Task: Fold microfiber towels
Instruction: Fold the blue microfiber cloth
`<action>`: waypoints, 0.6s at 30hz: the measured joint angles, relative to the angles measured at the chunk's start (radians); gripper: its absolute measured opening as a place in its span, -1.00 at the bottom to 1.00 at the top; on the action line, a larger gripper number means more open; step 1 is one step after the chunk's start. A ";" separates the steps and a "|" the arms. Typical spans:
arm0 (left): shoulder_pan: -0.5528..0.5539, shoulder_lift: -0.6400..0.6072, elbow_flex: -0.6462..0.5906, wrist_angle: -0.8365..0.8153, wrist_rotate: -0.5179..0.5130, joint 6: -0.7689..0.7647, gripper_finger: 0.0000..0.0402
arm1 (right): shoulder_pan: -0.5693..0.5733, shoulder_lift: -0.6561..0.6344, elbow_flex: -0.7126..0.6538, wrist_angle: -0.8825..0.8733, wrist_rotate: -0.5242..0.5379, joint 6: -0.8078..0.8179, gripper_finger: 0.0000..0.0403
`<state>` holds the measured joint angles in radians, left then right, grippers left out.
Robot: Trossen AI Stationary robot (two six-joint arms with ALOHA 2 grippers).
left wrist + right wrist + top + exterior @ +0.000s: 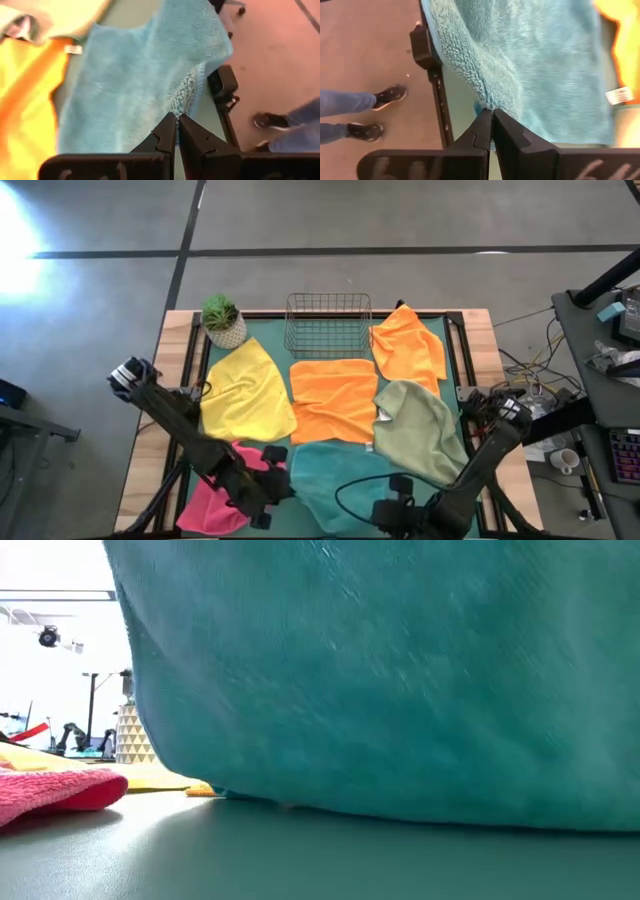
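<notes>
**Teal towel pinched at both near corners, ready for the first fold**

At the near edge of the worktop [470,330], both arms are working the teal towel [335,470]. The left gripper [177,120] is pinching one near corner with its fingers pressed together on the fabric — the right gripper [491,116] is doing the same at the other near corner. In the low view the teal cloth is hanging like a curtain with its lower edge just meeting the green mat, so the near edge appears to be lifted.

Just beside it on the left, the pink towel [215,500] is lying bunched. Farther in, the yellow towel [245,395] is spreading flat, the orange towel [335,400] is sitting at the centre, and the sage green towel [420,430] is lying rumpled to the right, close to the teal one. A second orange towel [408,345] is lying beyond. At the far edge are the wire basket [328,322] and the potted plant [222,320].

The step in hand looks like the first fold of the teal towel. The next move probably calls for carrying both corners forward together, level, towards the far edge — keeping the cloth taut and clear of the sage towel.
</notes>
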<state>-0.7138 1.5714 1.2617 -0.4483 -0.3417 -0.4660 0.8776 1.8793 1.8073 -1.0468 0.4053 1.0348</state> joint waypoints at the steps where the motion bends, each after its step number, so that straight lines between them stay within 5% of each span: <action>1: 0.002 -0.014 0.000 -0.011 -0.017 0.000 -1.00 | 0.000 0.000 0.020 -0.027 0.014 0.000 -0.96; 18: 0.057 -0.233 0.013 -0.068 -0.243 0.189 -1.00 | -0.001 0.000 0.347 -0.457 0.316 0.029 -0.96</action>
<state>-0.6568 1.3388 1.2746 -0.5164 -0.5851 -0.2772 0.8768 1.8790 2.1548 -1.5041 0.7208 1.0641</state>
